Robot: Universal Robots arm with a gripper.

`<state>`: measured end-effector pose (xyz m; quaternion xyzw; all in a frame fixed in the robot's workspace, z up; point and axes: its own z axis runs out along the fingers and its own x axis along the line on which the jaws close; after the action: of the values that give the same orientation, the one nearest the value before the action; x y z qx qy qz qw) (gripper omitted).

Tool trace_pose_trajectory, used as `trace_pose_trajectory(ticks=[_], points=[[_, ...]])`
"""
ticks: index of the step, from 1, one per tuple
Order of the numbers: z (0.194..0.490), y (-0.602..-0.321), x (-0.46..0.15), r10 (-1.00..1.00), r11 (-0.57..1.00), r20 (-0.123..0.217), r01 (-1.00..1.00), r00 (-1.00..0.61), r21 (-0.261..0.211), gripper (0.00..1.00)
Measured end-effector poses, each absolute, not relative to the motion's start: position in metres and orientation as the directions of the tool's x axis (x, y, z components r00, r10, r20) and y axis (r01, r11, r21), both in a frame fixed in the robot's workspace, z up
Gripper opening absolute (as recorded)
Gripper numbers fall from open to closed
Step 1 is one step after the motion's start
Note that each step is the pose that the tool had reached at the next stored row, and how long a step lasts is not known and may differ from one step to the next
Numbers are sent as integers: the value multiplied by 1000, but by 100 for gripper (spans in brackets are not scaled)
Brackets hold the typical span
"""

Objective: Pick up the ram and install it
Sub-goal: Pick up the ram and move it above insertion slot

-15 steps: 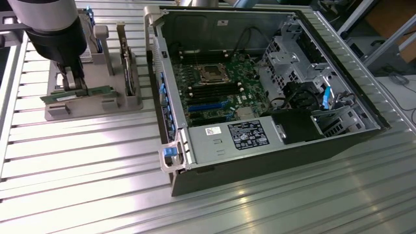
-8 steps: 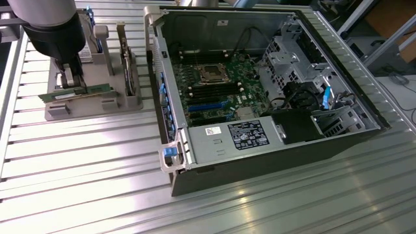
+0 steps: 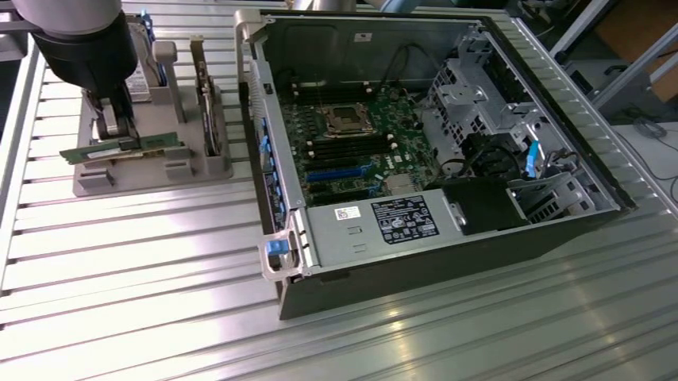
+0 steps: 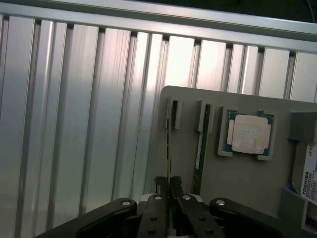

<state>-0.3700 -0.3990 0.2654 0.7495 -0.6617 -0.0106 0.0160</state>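
The claw (image 4: pixel 169 182) is pinched shut on the ram (image 4: pixel 169 148), a thin green stick standing on its edge. The ram is at the grey holder (image 4: pixel 233 183), on the exterior view's left of the counter (image 3: pixel 127 238). I cannot tell if it is out of its slot. 1 more green stick (image 4: pixel 200 148) stands just beside it. A square chip (image 4: pixel 250 134) lies near. The open PC (image 3: pixel 424 159) sits well apart from the ram.

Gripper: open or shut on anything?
Shut on the ram: the gripper fingers pinch its thin edge at the grey holder.
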Motion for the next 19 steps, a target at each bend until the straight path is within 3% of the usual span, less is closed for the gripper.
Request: trace_pose_trajectory(ticks=[19], points=[[275,-399,-370,-992,-124,9,-992,124,39,14]])
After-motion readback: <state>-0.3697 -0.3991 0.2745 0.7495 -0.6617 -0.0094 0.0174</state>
